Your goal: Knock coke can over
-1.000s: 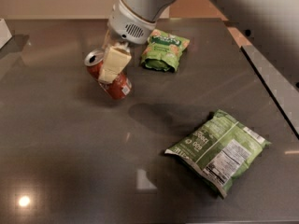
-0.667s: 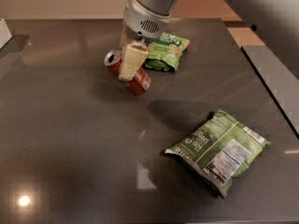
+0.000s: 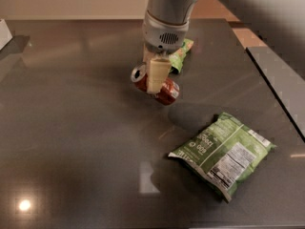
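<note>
The coke can (image 3: 167,90) is red with a silver top and is tipped nearly on its side, top pointing left. My gripper (image 3: 153,86) comes down from the grey arm at the top centre and is opening around the coke can. A cream finger (image 3: 157,73) crosses the front of the can; the other finger is hidden behind it. The can appears to be a little above the dark table (image 3: 71,128), with its shadow to the lower right.
A large green snack bag (image 3: 224,151) lies at the front right. A smaller green bag (image 3: 181,54) lies just behind the gripper, partly hidden by it. A white object (image 3: 4,32) sits at the left edge. The table's right edge runs by a grey surface (image 3: 281,75).
My gripper has moved to the right with the coke can in it, from left of the small green bag to in front of it. The bags have not moved.
</note>
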`<state>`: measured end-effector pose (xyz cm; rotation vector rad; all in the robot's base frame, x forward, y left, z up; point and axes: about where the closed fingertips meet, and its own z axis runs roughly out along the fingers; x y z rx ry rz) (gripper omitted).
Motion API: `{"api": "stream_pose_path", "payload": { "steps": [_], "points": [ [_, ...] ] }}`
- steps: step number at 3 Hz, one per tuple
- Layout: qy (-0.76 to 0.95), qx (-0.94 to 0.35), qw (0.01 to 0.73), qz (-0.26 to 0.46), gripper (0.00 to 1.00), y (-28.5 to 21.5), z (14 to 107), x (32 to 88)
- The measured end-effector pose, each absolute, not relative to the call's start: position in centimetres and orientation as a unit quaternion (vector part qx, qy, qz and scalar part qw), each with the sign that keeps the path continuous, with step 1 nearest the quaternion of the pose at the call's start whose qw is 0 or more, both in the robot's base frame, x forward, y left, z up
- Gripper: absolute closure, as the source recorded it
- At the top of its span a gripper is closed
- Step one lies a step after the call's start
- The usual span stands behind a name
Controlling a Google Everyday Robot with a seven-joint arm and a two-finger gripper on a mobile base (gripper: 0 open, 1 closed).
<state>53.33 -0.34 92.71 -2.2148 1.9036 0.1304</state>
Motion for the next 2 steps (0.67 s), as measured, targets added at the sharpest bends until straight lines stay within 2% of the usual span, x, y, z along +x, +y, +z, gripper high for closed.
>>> {"api": "stream_pose_path", "payload": {
  "steps": [2],
  "points": [
    [0.644, -0.763, 0.060, -0.011, 0.12, -1.9, 90.3, 54.0]
  ]
}}
